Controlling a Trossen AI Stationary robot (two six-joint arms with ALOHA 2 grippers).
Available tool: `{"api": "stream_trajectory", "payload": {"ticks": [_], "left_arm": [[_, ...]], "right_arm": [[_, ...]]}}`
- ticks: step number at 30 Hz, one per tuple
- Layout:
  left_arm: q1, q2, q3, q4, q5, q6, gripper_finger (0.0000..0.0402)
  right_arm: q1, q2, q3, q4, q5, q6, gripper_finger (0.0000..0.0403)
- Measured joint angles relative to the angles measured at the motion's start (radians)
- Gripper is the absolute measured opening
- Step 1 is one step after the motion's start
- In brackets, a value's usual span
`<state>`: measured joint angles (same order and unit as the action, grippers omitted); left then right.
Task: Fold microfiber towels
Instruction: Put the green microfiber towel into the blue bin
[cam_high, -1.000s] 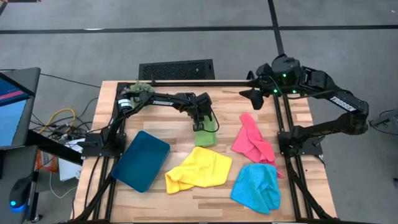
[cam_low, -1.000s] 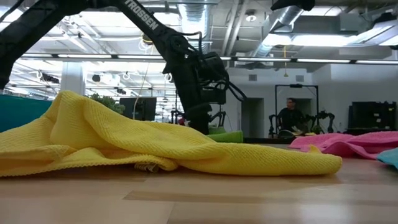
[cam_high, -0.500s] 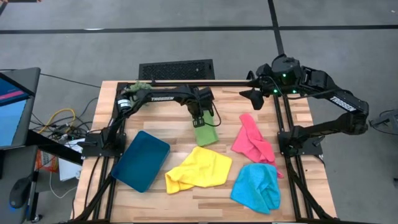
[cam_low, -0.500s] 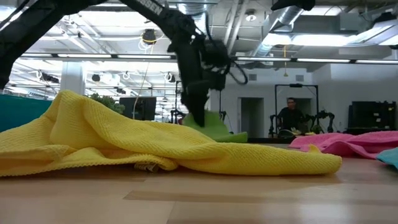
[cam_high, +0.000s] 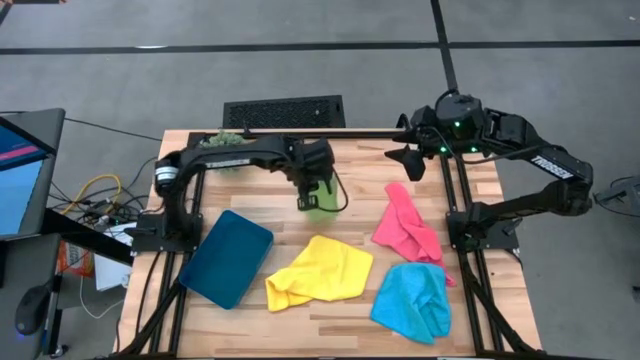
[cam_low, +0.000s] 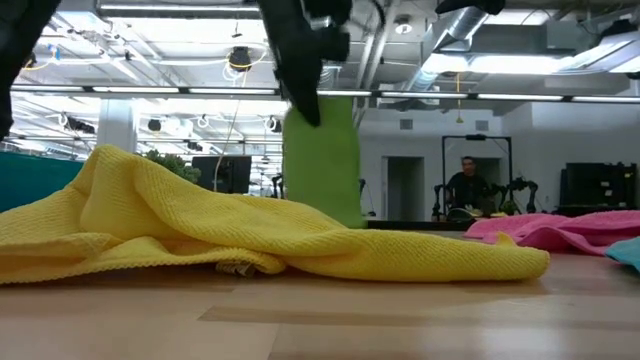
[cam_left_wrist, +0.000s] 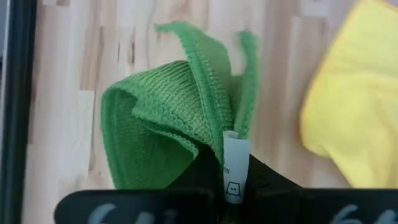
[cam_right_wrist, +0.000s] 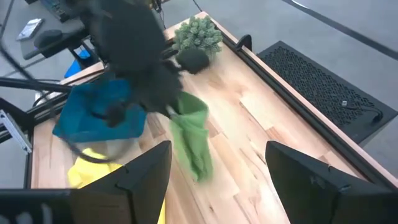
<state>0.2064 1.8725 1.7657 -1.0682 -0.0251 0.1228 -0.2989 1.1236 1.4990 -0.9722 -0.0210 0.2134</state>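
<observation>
Left hand is closed tight on the green towel, gripping it at one edge beside its white label; the towel hangs down from the hand, clear of the wooden surface in the right wrist view, its lower end hidden behind the yellow towel in the low view. Right hand waits above the far right part of the surface, fingers spread wide, holding nothing. Yellow towel lies crumpled near the front centre; pink towel lies bunched to its right; light blue towel lies bunched at the front right, just beside the pink one. Teal tray sits at the front left, nothing in it; no towel touches it. Plant ball rests at the far left corner.
</observation>
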Motion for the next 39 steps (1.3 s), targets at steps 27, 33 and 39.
{"api": "stream_trajectory", "payload": {"ticks": [27,33,39], "left_arm": [[-0.572,-0.466,-0.053,-0.504,0.03,-0.293,0.0],[-0.701,-0.51,-0.135,-0.504,0.106,-0.378,0.0],[-0.78,-0.52,-0.248,-0.503,0.241,-0.398,0.0]], "right_arm": [[0.005,0.004,0.0,0.027,0.0,0.049,0.0286],[0.005,0.004,0.0,0.063,0.0,0.083,0.0286],[0.005,0.004,0.0,0.084,0.0,0.101,0.0286]]}}
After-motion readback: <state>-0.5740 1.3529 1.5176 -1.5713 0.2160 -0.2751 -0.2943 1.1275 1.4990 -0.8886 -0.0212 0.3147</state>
